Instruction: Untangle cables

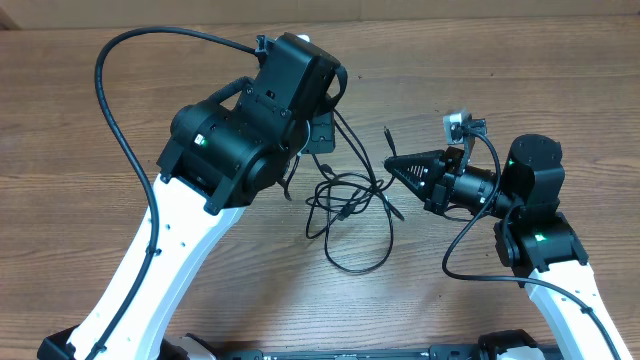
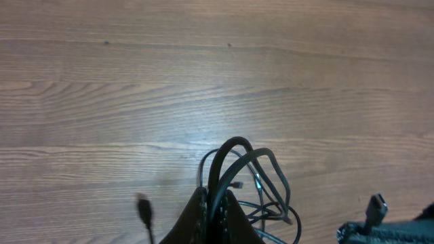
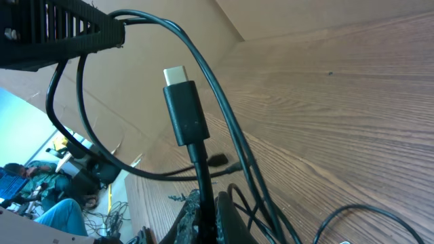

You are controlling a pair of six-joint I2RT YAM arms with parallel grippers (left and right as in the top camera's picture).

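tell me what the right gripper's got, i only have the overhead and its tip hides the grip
Observer: The right gripper is shut on a cable just below its plug, which sticks up past the fingertips, metal end up.
Operator: and the left one? the arm covers it for me
Observer: The left gripper is shut on a loop of cables that arches beyond its fingertips.
Operator: any loose end near it
Observer: A small black plug shows to the left of the fingers in that wrist view. It is blurred, so I can't tell whether it rests on the table.
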